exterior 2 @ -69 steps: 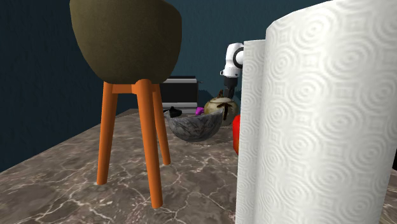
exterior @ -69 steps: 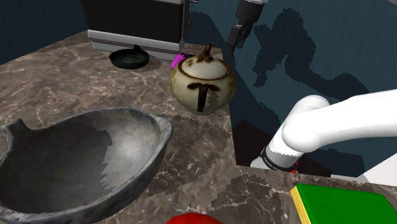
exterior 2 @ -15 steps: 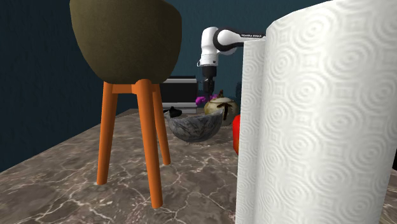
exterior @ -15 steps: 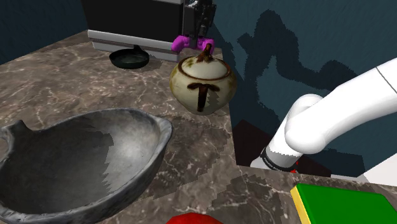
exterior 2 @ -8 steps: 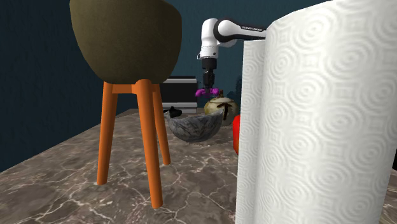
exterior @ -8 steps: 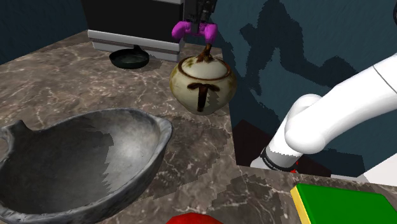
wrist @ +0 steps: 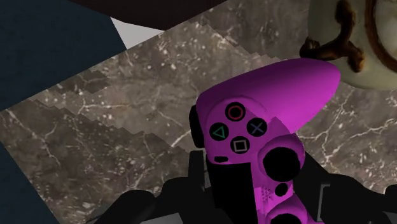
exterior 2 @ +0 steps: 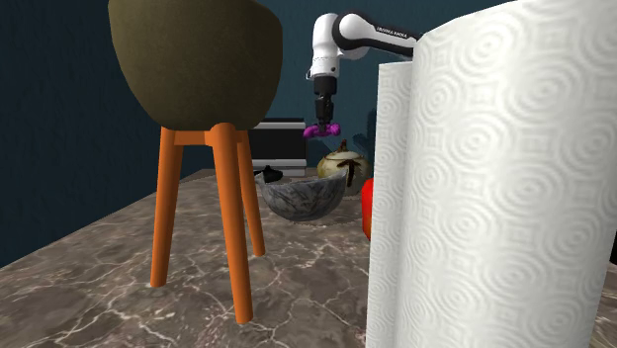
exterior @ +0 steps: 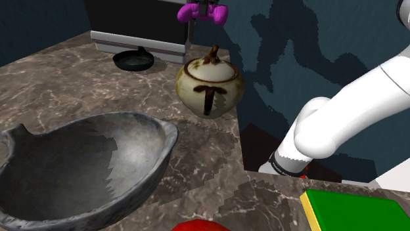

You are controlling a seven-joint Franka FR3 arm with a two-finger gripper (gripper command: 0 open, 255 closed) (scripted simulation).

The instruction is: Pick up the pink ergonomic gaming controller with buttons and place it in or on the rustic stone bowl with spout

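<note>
Pink controller (exterior: 202,12) hangs in the air, high above the marble counter (exterior: 59,85), over and a little beyond the lidded jar (exterior: 209,82). Gripper (exterior 2: 322,121) is clamped on its middle, with a handle jutting out each side. In the wrist view the contact is partly hidden behind the body, so the hold is probably narrow. Stone bowl (exterior: 165,136) sits well apart, toward the shoulder view's lower left.

Step in hand: carry across. Keep height over the jar's knob and travel smoothly so the controller doesn't swivel. Centre over the bowl's hollow, away from the spout, and lower before letting go.
</note>
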